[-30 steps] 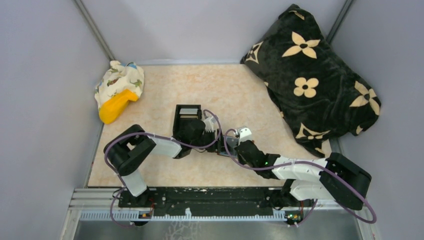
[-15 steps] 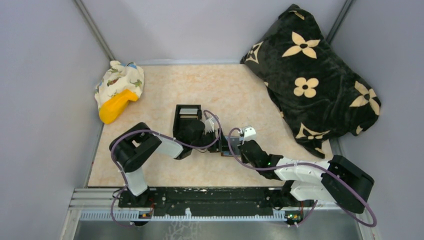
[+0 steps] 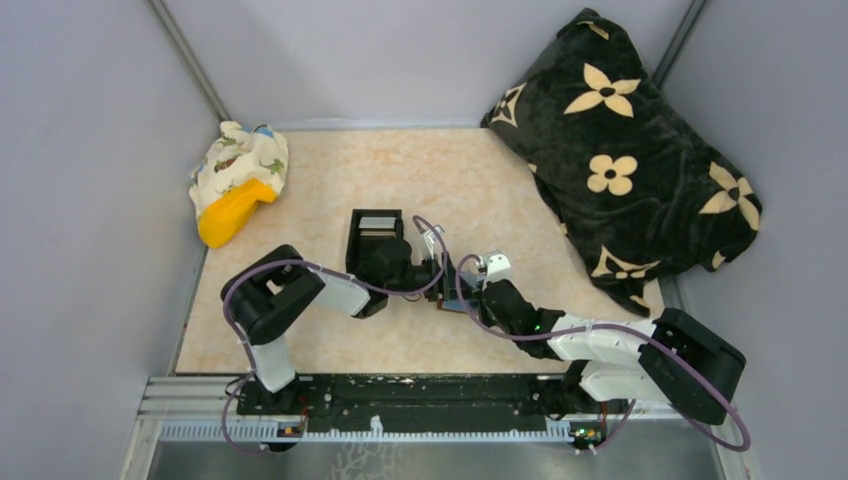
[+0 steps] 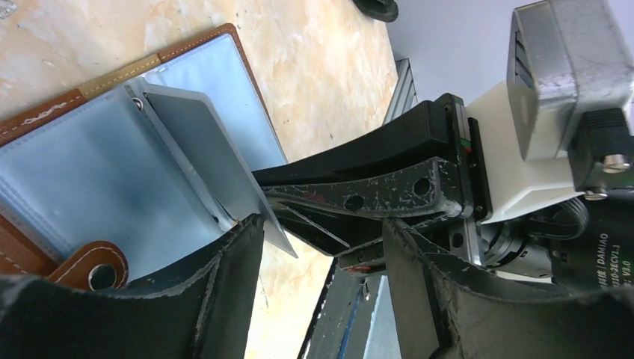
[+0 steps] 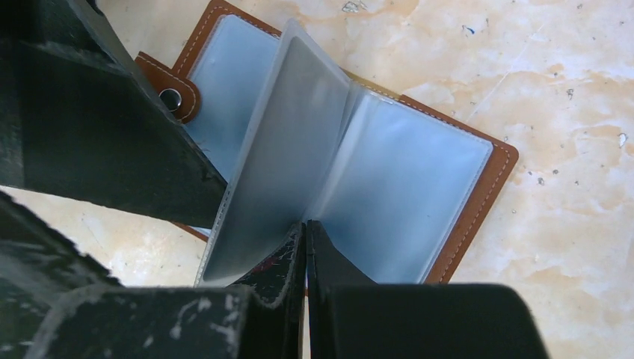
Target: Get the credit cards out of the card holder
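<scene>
Card holder (image 5: 426, 187), open, frame centre. Right pincer (image 5: 305, 254) shut, propping up clear sleeve (image 5: 277, 149); left pincer (image 4: 321, 228) apart. Risk: pushing tears sleeve or lifts unpinned holder.

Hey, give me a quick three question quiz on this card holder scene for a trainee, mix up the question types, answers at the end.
1. True or false: the reddish-brown leather folding card holder lies folded shut on the beige marbled table.
2. What is the right end effector propping up? A) the brown snap tab B) a clear plastic sleeve of the holder C) the yellow plastic item
3. Fill in: the end effector with its fingers spread apart is the ___ one.

Key
1. False, it lies open.
2. B
3. The left end effector.
</scene>
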Available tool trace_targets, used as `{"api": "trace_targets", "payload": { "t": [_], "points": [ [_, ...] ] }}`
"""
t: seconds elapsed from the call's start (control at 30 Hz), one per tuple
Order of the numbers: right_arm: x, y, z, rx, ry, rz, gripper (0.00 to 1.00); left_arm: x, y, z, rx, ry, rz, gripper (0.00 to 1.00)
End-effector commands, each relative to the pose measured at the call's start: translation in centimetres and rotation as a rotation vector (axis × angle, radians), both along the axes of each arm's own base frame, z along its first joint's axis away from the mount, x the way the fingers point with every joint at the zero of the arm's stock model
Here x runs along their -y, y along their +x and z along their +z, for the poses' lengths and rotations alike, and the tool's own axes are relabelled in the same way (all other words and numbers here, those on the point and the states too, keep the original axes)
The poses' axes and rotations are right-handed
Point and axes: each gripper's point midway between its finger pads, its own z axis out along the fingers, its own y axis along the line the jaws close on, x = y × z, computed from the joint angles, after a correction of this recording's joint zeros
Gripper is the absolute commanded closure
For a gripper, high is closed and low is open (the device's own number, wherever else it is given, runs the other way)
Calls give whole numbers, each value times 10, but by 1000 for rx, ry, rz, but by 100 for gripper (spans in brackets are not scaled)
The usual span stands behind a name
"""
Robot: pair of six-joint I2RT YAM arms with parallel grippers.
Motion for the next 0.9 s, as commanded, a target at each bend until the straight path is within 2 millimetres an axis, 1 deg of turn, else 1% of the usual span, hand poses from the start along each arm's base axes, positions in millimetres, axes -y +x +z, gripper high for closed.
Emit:
{"api": "trace_targets", "payload": {
  "t": [0.0, 0.2, 0.4, 0.5, 0.6, 0.73, 0.8, 0.87],
  "points": [
    [-14, -12, 0, -39, 62, 61, 100, 15, -4, 13, 19, -54, -45, 34],
    [-9, -11, 11, -18, 85, 38, 100, 22, 0, 12, 17, -52, -50, 35],
    [5, -11, 39, 48, 144, -14, 100, 25, 5, 10, 19, -46, -42, 35],
    [10, -13, 50, 76, 165, -7, 100, 27, 6, 9, 17, -44, -44, 35],
    [16, -16, 54, 77, 152, -8, 100, 30, 8, 8, 13, -42, -45, 35],
    [32, -17, 55, 80, 120, -66, 100, 33, 10, 4, 7, -39, -43, 35],
    [41, -17, 59, 84, 131, -115, 100, 32, 11, 3, 9, -36, -39, 35],
    [47, -16, 66, 106, 150, -139, 100, 33, 11, 1, 7, -33, -39, 34]
  ]
}}
